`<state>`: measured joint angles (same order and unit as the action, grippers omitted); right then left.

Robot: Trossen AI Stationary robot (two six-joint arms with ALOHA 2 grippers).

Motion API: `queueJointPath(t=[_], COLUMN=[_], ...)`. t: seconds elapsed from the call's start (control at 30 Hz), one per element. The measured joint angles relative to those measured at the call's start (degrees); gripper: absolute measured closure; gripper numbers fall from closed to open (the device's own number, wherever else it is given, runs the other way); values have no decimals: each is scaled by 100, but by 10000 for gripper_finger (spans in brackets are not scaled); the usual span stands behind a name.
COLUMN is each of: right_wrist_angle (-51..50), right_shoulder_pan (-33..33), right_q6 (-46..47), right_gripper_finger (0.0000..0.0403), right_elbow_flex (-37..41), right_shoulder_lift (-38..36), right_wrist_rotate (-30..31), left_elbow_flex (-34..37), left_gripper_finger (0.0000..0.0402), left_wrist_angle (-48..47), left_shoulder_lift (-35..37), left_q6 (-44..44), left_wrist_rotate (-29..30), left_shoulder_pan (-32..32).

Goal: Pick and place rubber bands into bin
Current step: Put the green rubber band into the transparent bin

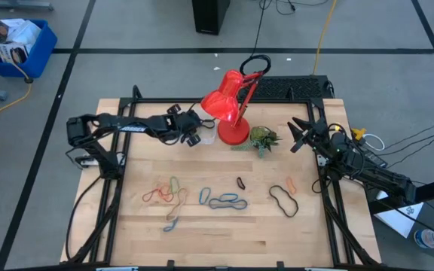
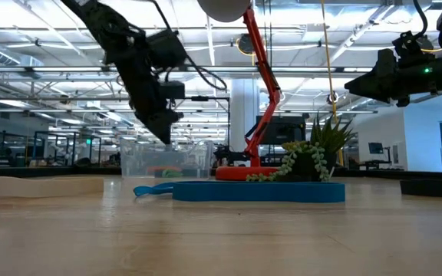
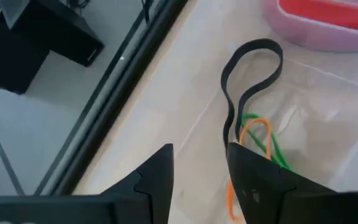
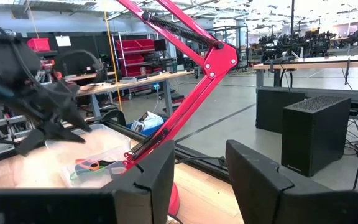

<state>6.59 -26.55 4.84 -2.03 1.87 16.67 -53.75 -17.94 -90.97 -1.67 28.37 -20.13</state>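
Left pincer open; black rubber band lying in bin.

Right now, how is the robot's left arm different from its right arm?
The left gripper hangs over the bin beside the lamp; the right gripper waits near the plant, over bare table. A black band lies in the bin below the left fingers; the right ones hold nothing. Both are open.

The left gripper hangs beside the lamp; rubber bands lie across the table.
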Motion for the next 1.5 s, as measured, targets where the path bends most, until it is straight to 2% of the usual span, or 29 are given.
queueJointPath(t=[0.1, 0.23, 0.43, 0.6, 0.73, 0.87, 1.03, 1.27, 1.4, 1.5], right_wrist_angle=[0, -2, 0, -6, -2, 0, 2, 0, 2, 0], right_shoulder_pan=[0, 0, 0, 0, 0, 0, 0, 0, 0, 0], right_q6=[0, 0, 0, 0, 0, 0, 35, 29, 44, 44], right_gripper_finger=[261, 261, 261, 261, 261, 261, 261, 261, 261, 261], right_elbow_flex=[0, 0, 0, 0, -1, 0, -2, -1, -1, 0], right_shoulder_lift=[0, 2, 20, 48, 48, 48, 48, 63, 72, 72], right_wrist_rotate=[0, 0, 0, 0, 0, 0, -2, 0, 0, 0], left_elbow_flex=[-10, -3, -3, -3, -3, -3, -3, -3, -3, -1], left_gripper_finger=[243, 243, 243, 243, 243, 243, 243, 243, 243, 243], left_wrist_angle=[-208, -967, -1947, -2064, -2059, -2113, -2801, -3135, -3552, -3725], left_shoulder_lift=[506, 1313, 2602, 3288, 3537, 3562, 3279, 2453, 1920, 1548], left_q6=[-66, -70, 80, 542, 764, 878, 1370, 1560, 2091, 2119], left_wrist_rotate=[-2, -285, -1279, -2477, -2745, -2742, -2732, -2664, -2647, -2639], left_shoulder_pan=[80, 179, 356, 593, 813, 1037, 1405, 1958, 2068, 2122])
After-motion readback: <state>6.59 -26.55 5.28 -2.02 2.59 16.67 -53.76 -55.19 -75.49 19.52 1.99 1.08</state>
